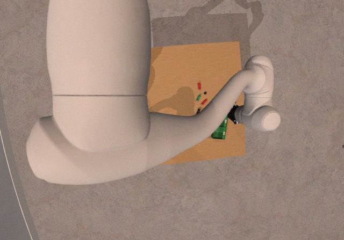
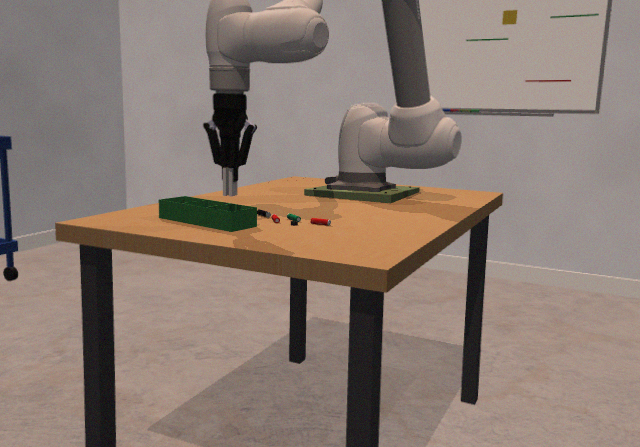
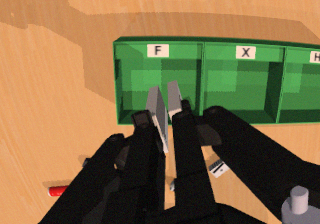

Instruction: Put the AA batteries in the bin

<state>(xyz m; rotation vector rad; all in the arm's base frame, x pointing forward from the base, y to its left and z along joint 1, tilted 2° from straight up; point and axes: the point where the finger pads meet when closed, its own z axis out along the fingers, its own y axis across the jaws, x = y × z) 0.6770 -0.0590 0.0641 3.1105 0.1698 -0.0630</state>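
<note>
The green bin block (image 1: 219,137) (image 2: 206,217) (image 3: 130,50) stands on the table. The wrist view shows bins F, X and part of H (image 3: 300,86); X and the visible part of H look empty. My gripper (image 2: 230,194) (image 3: 167,98) is slightly open with nothing visible between its fingers. It points down above the F end of the block, and its fingers hide part of F. Battery-like cylinders lie on the table: a red one (image 1: 199,85) (image 2: 320,221), a green one (image 1: 198,97) (image 2: 293,217), another red one (image 1: 203,101) (image 2: 275,218) and a black one (image 1: 198,110) (image 2: 263,213).
A small black round thing (image 1: 205,93) (image 2: 294,222) lies among the cylinders. A white-and-black thing (image 3: 219,167) lies beside the block, partly hidden by the gripper. The arm hides part of the table and block in the top view. The arm's base plate (image 2: 320,192) is farther back.
</note>
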